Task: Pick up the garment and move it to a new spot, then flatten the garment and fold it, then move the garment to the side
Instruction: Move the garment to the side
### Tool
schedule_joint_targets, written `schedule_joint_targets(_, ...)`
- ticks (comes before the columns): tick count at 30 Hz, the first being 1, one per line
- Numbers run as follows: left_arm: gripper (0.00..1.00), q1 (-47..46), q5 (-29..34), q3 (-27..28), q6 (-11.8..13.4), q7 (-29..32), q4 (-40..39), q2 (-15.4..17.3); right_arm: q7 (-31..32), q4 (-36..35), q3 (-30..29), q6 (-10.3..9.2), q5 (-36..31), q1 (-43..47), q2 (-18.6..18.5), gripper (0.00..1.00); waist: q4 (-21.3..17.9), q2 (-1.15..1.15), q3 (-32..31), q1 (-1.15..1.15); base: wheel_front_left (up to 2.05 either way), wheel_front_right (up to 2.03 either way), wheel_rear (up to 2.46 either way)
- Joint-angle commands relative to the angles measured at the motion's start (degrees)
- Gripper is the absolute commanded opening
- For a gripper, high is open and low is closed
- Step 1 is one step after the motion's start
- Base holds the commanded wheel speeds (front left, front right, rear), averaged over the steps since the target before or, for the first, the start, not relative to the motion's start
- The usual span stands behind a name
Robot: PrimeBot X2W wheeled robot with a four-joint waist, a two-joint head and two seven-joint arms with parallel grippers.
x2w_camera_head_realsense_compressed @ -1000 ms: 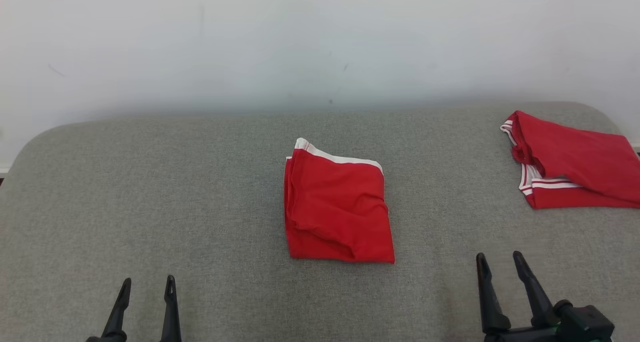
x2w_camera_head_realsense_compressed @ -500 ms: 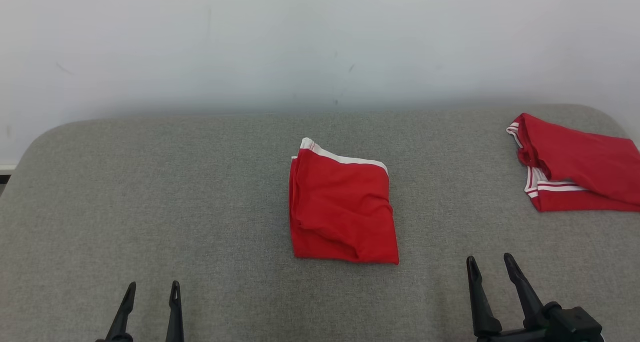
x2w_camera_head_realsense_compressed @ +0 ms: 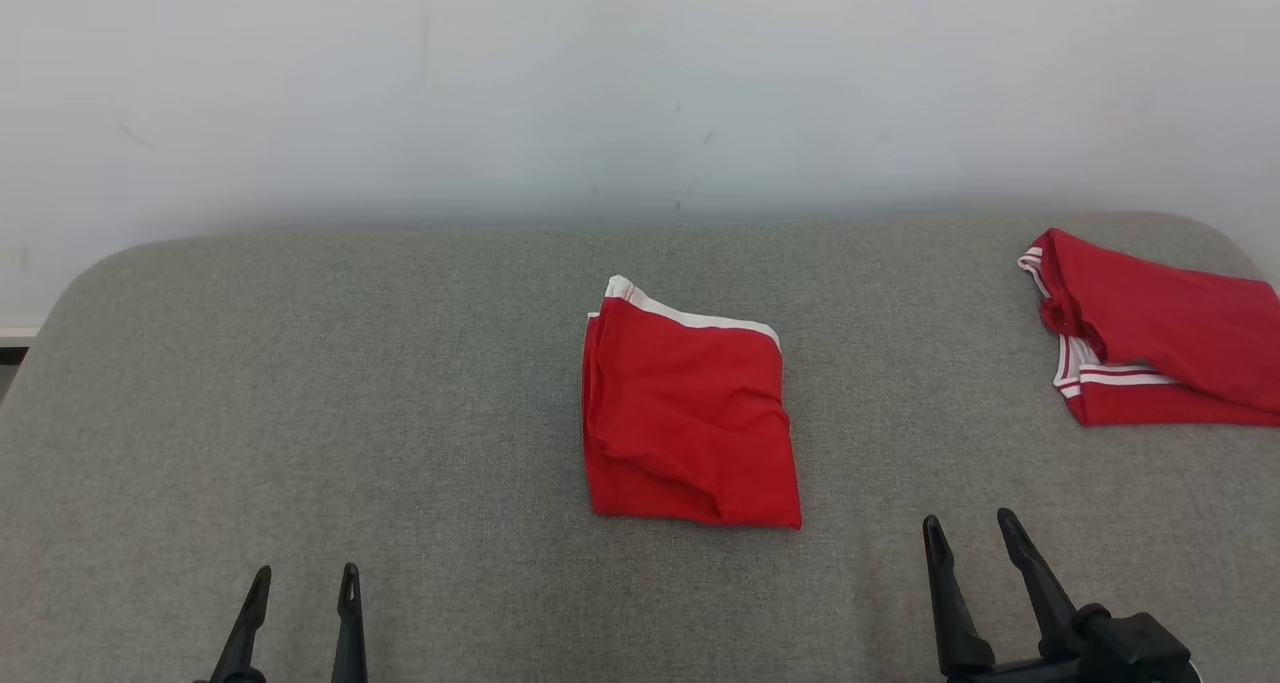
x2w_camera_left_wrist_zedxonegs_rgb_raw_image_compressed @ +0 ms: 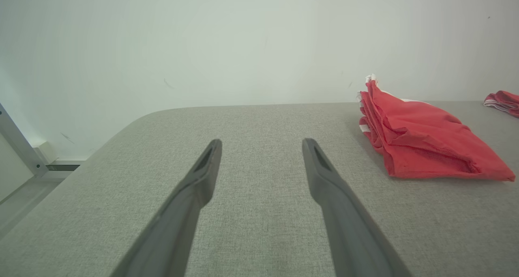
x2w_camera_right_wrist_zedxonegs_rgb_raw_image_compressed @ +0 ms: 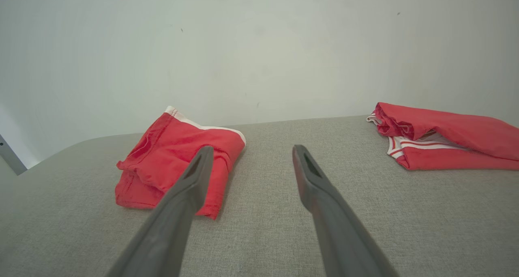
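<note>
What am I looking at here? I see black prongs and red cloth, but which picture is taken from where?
These come from a wheeled robot with two arms. The wide picture is from a camera on its head, looking down at a grey padded surface against a white wall. The black prongs at the bottom are its hands: the left pincer and the right pincer, each with two long fingers. The other two pictures are from cameras on each wrist, looking along that pincer's own fingers. A folded red garment with white trim lies in the middle of the surface; a second red garment, striped white at its edge, lies far to the right. Both pincers are open and hold nothing; neither touches the cloth.
</note>
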Motion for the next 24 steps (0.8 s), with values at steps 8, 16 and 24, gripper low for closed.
schedule_joint_targets(8,1.00,0.54,0.16,-0.18,0.44,-0.15,-0.02,-0.19,-0.21,2.71,2.46,-0.17,0.32,-4.09,-1.48,1.00,0.61,0.00,-0.10,0.00,0.00,0.00,0.00)
schedule_joint_targets(16,1.00,-1.20,0.31,-1.38,0.37,-0.15,0.66,-0.30,2.15,11.21,6.49,-0.17,0.29,-17.27,-3.10,1.00,2.72,0.00,0.39,0.00,0.00,0.00,0.00)
schedule_joint_targets(24,1.00,-3.12,-0.55,-3.19,0.73,-0.15,0.99,-0.47,3.09,28.32,7.18,-0.17,-0.17,-32.65,-3.94,1.00,6.18,0.00,2.09,0.00,0.00,0.00,0.00)
